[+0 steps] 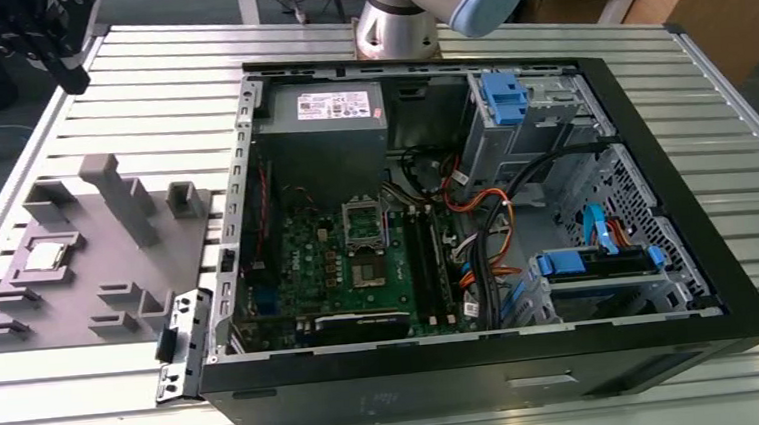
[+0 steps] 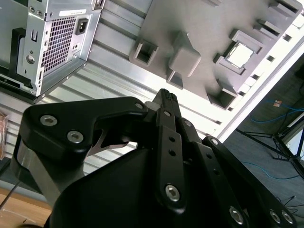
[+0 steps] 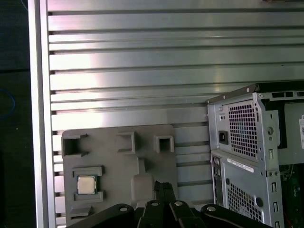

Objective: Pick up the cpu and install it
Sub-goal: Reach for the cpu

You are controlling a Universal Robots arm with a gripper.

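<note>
We see the cpu [image 1: 43,256], a small flat square with a silvery metal top and a thin pale rim, lying flat in a square pocket of the matte grey holder [image 1: 102,262], and both wrist views catch it there too [image 2: 239,54] [image 3: 86,185]. The holder is a moulded plate with blocky uprights and open-sided pockets. It sits on the ribbed aluminium bench [image 1: 45,396], just beside the computer case [image 1: 499,385] on the exterior view's left. The black pincer [image 3: 164,186], all bolted matte links, hangs beyond the holder's far end with its jaws pressed together on nothing, well apart from the cpu. The case lies open: we see the green motherboard [image 1: 316,267] with its metal-framed socket [image 1: 365,229], and the grey power supply [image 1: 327,136] at the far end wearing a white label [image 1: 332,106] whose print is too small to read. The arm [image 1: 432,8], silver with a blue cap, stands at the far side.
</note>
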